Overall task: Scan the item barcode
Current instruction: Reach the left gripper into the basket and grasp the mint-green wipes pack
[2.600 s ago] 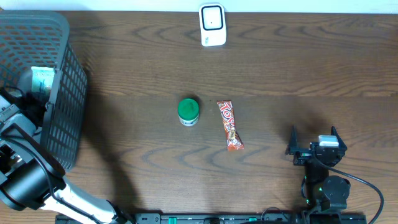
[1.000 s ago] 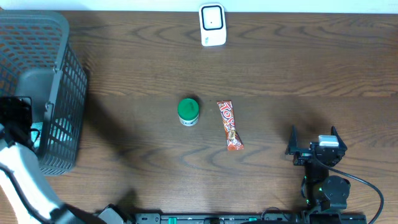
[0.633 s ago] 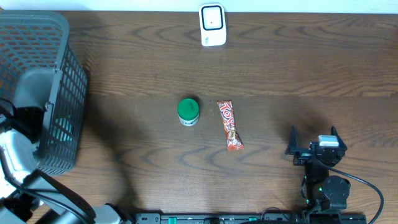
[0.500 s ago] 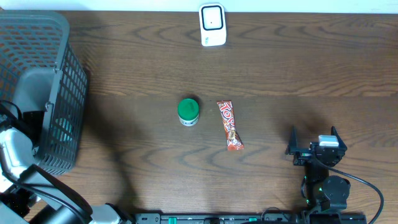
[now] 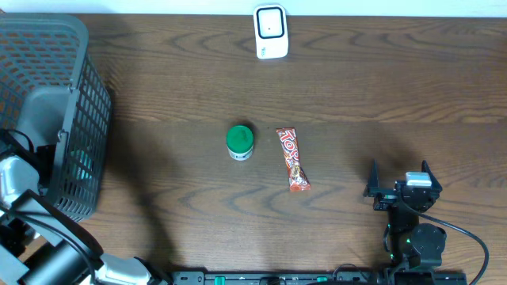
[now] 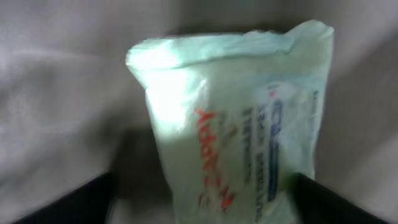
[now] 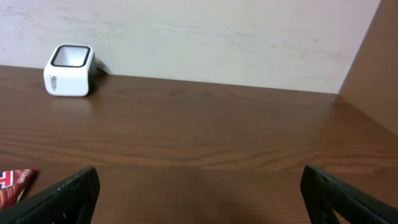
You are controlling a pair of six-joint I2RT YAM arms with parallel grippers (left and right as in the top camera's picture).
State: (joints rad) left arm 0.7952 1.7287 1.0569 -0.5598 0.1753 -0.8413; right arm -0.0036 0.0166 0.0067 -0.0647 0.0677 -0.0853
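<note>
A pale green plastic packet [image 6: 236, 124] with red and blue print lies on the grey floor of the basket [image 5: 47, 47]. Through the basket's mesh it shows as a greenish patch [image 5: 79, 162]. My left gripper [image 6: 202, 205] reaches down into the basket, open, with a finger on each side of the packet's near end. There is a gap on the left side, and the right finger is close to the packet's edge. The white barcode scanner [image 5: 270, 32] stands at the table's far edge, also seen from the right wrist [image 7: 68, 71]. My right gripper [image 5: 400, 190] rests open and empty near the front right.
A green-lidded jar [image 5: 240, 142] and a red candy bar [image 5: 292, 159] lie side by side mid-table. The candy bar's end [image 7: 12, 183] shows at the left of the right wrist view. The basket's tall mesh walls surround the left arm [image 5: 16, 178].
The left arm has moved level toward the front of the basket. Its jaws have begun to narrow. The right arm, jar, candy bar and scanner have not moved.
</note>
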